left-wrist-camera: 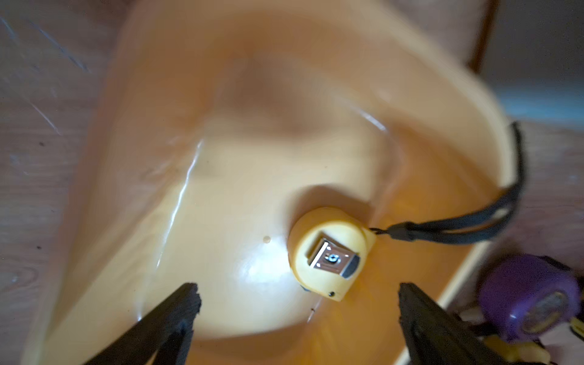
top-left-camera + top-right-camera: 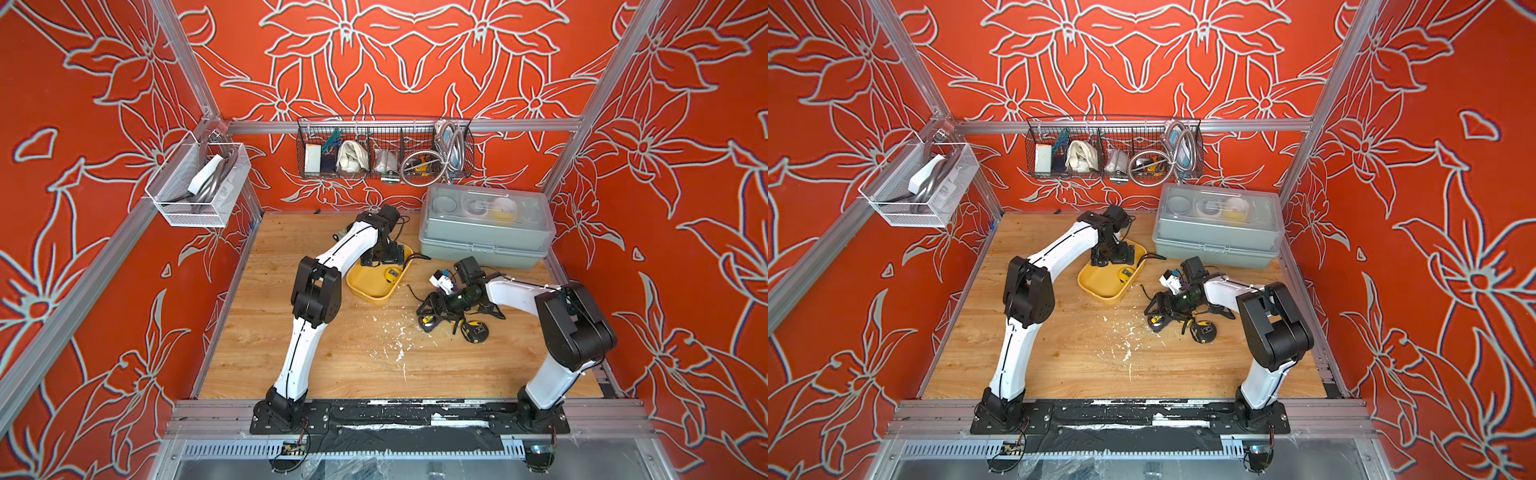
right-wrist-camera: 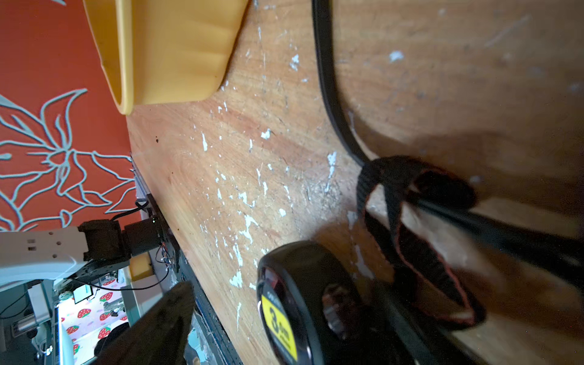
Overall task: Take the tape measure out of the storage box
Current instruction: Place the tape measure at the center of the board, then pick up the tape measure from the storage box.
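Left tool (image 1: 297,289) spread wide, yellow tape measure (image 1: 330,252) just ahead inside storage box (image 1: 142,205), right tool (image 2: 428,313) spread too

- I had bare floor in the storage box (image 2: 368,291) only to the left of the yellow tape measure (image 1: 330,252), with the box wall close on its right.
- Its strap (image 1: 458,227) draped over the box rim.
- The grey case (image 2: 486,232) blocked the far right corner of the table (image 2: 332,365).
- A black tape measure (image 2: 427,321), a second black tape measure (image 2: 476,331) and the right gripper (image 2: 430,311) crowded the table right of the box.
- The near left corner lay open.
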Motion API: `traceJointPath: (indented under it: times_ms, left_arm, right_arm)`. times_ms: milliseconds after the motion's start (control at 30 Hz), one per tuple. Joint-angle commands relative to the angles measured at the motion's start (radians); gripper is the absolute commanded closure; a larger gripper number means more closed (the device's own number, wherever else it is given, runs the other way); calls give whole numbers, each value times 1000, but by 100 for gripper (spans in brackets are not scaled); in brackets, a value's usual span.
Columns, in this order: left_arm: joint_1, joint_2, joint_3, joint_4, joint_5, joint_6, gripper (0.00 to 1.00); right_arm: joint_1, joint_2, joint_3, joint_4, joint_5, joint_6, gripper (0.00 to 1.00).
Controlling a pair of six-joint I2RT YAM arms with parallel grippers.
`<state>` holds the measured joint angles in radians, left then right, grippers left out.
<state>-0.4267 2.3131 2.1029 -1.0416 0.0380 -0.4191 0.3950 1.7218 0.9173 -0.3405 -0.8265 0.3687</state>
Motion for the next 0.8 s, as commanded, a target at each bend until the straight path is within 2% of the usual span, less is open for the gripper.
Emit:
traceJointPath:
  times_ms: [0,333,467,767]
  left_arm:
    - [-9,4,-13,-73,-18,-48,0]
    - [-27,36,-49,-59,-46,-74,0]
    - [-8,58,-51,-101,-97,-96,0]
    - [41,-40,-173,-77,-209,-158,6]
  right_arm:
    - [2,-38,24,-63,67,-33,0]
    - [-4,-170,100,-128,127,-37,0]
    - [-6,-206,114,-141,130,-33,0]
    - [-6,-245,70,-129,132,-13,0]
